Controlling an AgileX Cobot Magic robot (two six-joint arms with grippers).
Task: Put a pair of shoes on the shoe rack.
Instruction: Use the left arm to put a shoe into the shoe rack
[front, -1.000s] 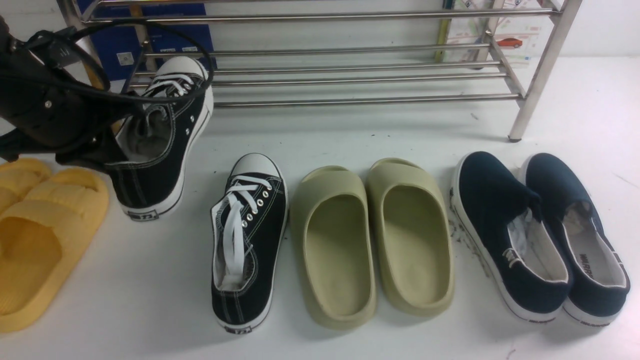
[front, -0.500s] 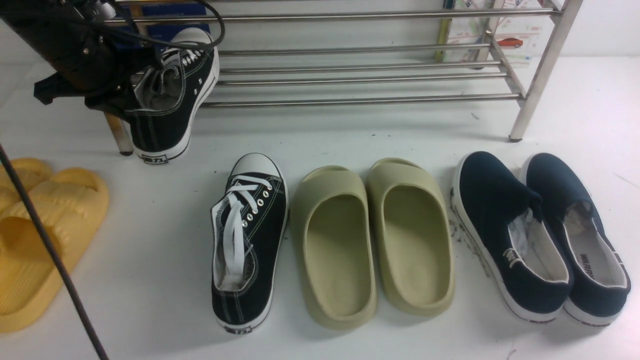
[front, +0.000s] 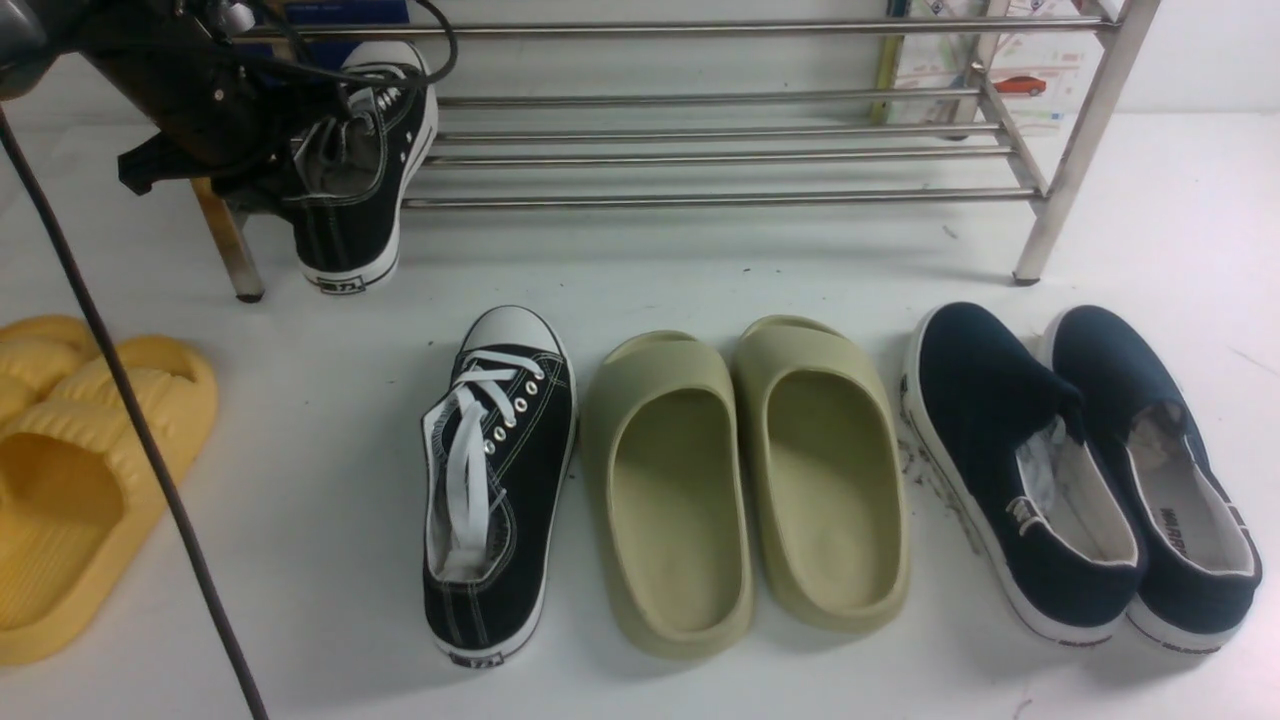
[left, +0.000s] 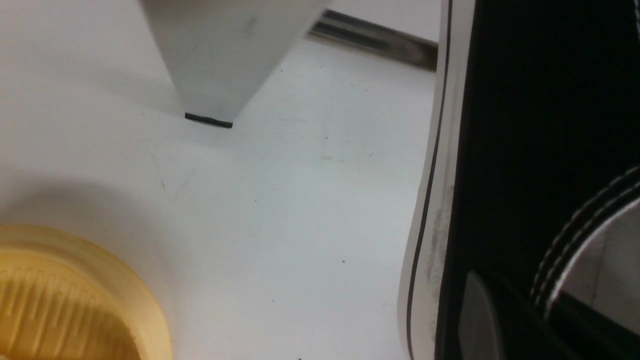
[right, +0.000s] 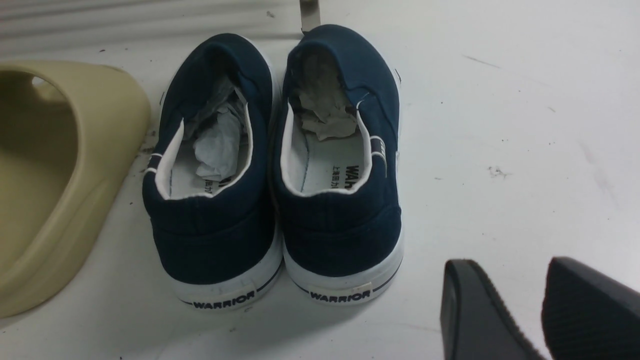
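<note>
One black canvas sneaker (front: 355, 180) with white laces is at the left end of the steel shoe rack (front: 720, 155). Its toe is over the lower shelf bars and its heel hangs out over the front bar. My left gripper (front: 285, 165) is shut on its collar; in the left wrist view one finger (left: 475, 320) presses on the shoe's black side (left: 525, 125). The other sneaker (front: 497, 480) lies on the floor, toe towards the rack. My right gripper (right: 525, 310) is open and empty, low over the floor beside the navy slip-ons (right: 280, 170).
Olive-green slides (front: 745, 480) lie beside the floor sneaker, with the navy slip-ons (front: 1080, 470) further right. Yellow slides (front: 70, 470) lie at the left. The rack's rust-stained leg (front: 225, 240) stands just left of the held shoe. A black cable (front: 130, 420) crosses the left foreground.
My left arm has carried the sneaker back and rightwards from above the floor to the rack's left end, and the shoe now sits lower over the bottom shelf. The right arm has not moved.
</note>
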